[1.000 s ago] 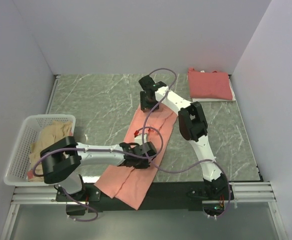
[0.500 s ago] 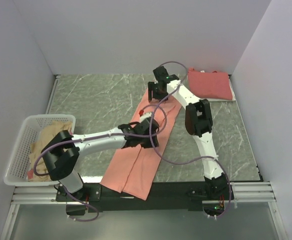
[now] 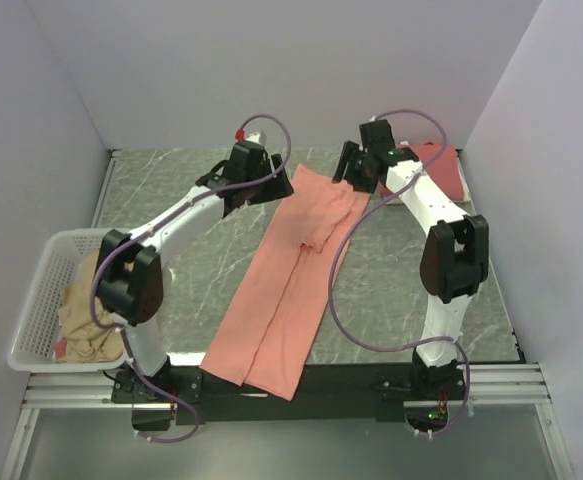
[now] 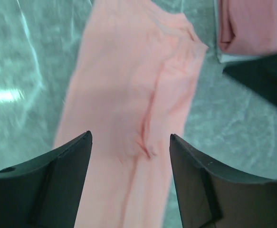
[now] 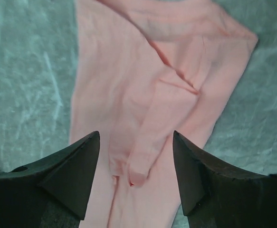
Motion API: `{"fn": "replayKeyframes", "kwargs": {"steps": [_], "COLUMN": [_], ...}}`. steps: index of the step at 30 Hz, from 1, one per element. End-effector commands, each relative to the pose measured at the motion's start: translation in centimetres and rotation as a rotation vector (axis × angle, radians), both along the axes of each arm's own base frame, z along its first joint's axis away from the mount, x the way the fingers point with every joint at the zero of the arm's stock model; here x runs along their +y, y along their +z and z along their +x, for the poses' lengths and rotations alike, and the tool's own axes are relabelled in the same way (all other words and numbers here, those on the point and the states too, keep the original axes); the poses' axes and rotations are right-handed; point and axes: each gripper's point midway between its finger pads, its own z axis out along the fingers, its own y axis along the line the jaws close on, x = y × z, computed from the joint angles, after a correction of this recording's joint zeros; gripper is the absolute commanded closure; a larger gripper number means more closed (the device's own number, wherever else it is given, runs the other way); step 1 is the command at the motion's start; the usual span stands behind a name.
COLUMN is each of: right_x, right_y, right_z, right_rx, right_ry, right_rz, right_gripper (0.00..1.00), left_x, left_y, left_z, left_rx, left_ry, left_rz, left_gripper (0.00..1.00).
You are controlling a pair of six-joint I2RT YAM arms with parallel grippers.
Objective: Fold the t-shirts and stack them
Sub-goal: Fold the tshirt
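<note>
A salmon t-shirt (image 3: 289, 280), folded lengthwise into a long strip, lies slanting from the back middle of the table to the near edge, where its lower end hangs over. One sleeve lies folded in on top (image 5: 150, 142). My left gripper (image 3: 261, 188) hovers open by the strip's far left corner, nothing between its fingers (image 4: 130, 137). My right gripper (image 3: 351, 172) hovers open by the far right corner, also empty (image 5: 136, 135). A folded red t-shirt (image 3: 441, 172) lies at the back right, partly behind the right arm, and shows in the left wrist view (image 4: 252, 23).
A white basket (image 3: 41, 262) at the left near side holds crumpled beige clothing (image 3: 86, 310). White walls close the table in at the back and on both sides. The table top is grey-green marble (image 3: 171, 190).
Both arms swung toward the back with the salmon shirt, drawing it out straight and further up the table. The left gripper opened and went to the far left corner; the right moved back and right.
</note>
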Motion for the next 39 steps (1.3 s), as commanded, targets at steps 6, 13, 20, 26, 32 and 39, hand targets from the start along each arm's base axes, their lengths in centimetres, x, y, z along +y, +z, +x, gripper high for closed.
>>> {"fn": "replayKeyframes", "kwargs": {"steps": [6,13,20,26,32,39], "right_x": [-1.8,-2.9,-3.7,-4.2,-4.1,-2.8], "right_y": [-4.9,-8.9,-12.1,-13.4,-13.4,-12.1], "right_z": [-1.9,-2.8,-2.3,-1.7,0.1,2.1], "right_rx": [0.105,0.176,0.215,0.237,0.241,0.195], "right_ry": [-0.098,-0.122,-0.12,-0.118,-0.078,-0.011], "right_rz": [-0.015,-0.039,-0.048,-0.054,-0.082,-0.064], "right_gripper": [0.35,0.4,0.44,0.5,0.53,0.44], "left_x": [1.0,0.3,-1.0,-1.5,-1.5,-2.7], "left_y": [-3.0,-8.2,-10.5,-12.6,-13.6,-14.0], "left_z": [8.3,11.2,12.1,13.1,14.7,15.9], "left_rx": [-0.094,-0.073,-0.063,-0.042,-0.043,-0.063], "left_ry": [-0.195,-0.315,-0.367,-0.357,-0.29,-0.262], "left_rz": [0.105,0.121,0.09,0.092,0.083,0.026], "left_gripper": [0.29,0.33,0.33,0.35,0.41,0.58]}}
